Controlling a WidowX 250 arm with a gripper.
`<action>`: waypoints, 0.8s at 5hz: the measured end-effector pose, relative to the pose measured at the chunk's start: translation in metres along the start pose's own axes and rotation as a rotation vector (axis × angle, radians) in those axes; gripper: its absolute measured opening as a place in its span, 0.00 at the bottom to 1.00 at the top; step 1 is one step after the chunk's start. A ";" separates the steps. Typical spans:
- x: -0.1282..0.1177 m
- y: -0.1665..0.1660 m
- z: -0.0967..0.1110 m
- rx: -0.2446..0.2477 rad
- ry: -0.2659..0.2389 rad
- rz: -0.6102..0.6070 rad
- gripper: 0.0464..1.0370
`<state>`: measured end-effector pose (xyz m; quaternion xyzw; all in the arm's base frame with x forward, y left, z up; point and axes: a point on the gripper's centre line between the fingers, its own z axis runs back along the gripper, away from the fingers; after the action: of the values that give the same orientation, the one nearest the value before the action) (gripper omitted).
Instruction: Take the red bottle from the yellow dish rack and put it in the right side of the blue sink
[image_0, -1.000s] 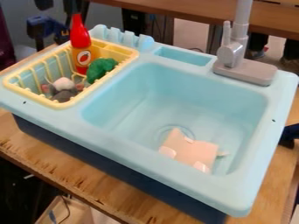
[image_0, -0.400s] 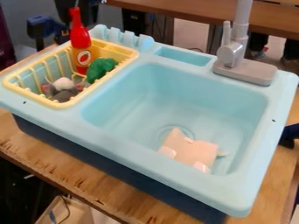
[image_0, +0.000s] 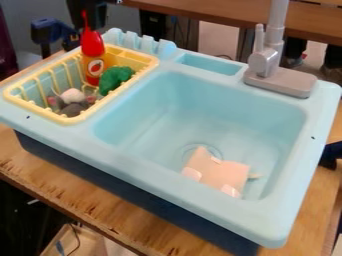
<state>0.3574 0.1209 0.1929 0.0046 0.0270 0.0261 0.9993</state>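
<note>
Though how the jaws stand cannot be told, the gripper (image_0: 96, 15) is seen by the tip of the bottle (image_0: 94, 59). Near the far corner of the rack (image_0: 131, 52), the bottle is seemingly braced upright; low in the sink (image_0: 140, 165), a pink toy (image_0: 219, 172) is laid.

faucet (image_0: 272, 52): top cut off | drain (image_0: 212, 149): partly hidden | grey toy (image_0: 72, 109): indistinct | hand (image_0: 96, 14), apparently: cropped above

Bottle (image_0: 93, 57) upright in basket (image_0: 75, 120)

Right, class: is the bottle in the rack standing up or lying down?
Standing up: the bottle has its red tip pointing upward, orange part low in the rack.
</note>
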 end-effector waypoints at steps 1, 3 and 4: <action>-0.012 0.001 0.011 0.016 0.028 0.050 0.29; -0.071 -0.006 0.104 0.130 -0.179 0.259 0.29; -0.083 -0.042 0.117 0.097 -0.248 0.192 0.29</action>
<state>0.2836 0.0733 0.3135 0.0586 -0.0958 0.1196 0.9865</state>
